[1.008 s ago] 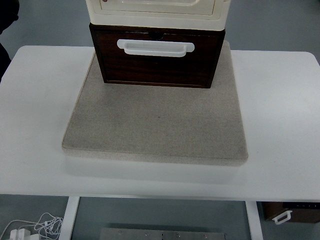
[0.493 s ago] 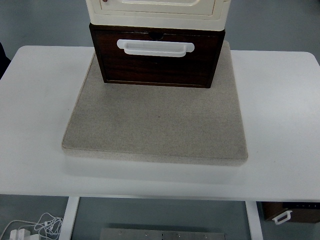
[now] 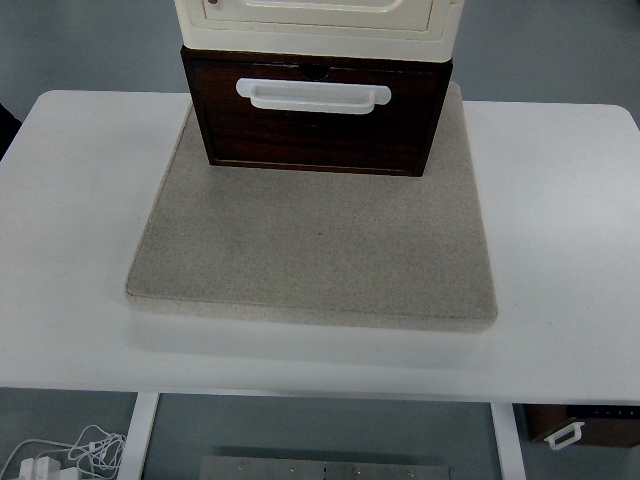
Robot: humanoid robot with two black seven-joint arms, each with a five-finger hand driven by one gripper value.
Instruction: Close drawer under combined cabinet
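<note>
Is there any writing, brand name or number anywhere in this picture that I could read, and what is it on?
No readable text shows anywhere.
Dark wooden drawer and its white handle: no print.
Cream cabinet above it: a small red dot at the upper left, not lettering.
Grey mat and white table: bare of marks.
Dark box under the table, lower right: a row of tiny light marks, too small to read.

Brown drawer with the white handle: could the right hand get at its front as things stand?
Probably yes. The drawer front faces the bare grey mat, with nothing before the handle. Neither hand is in view.
</note>
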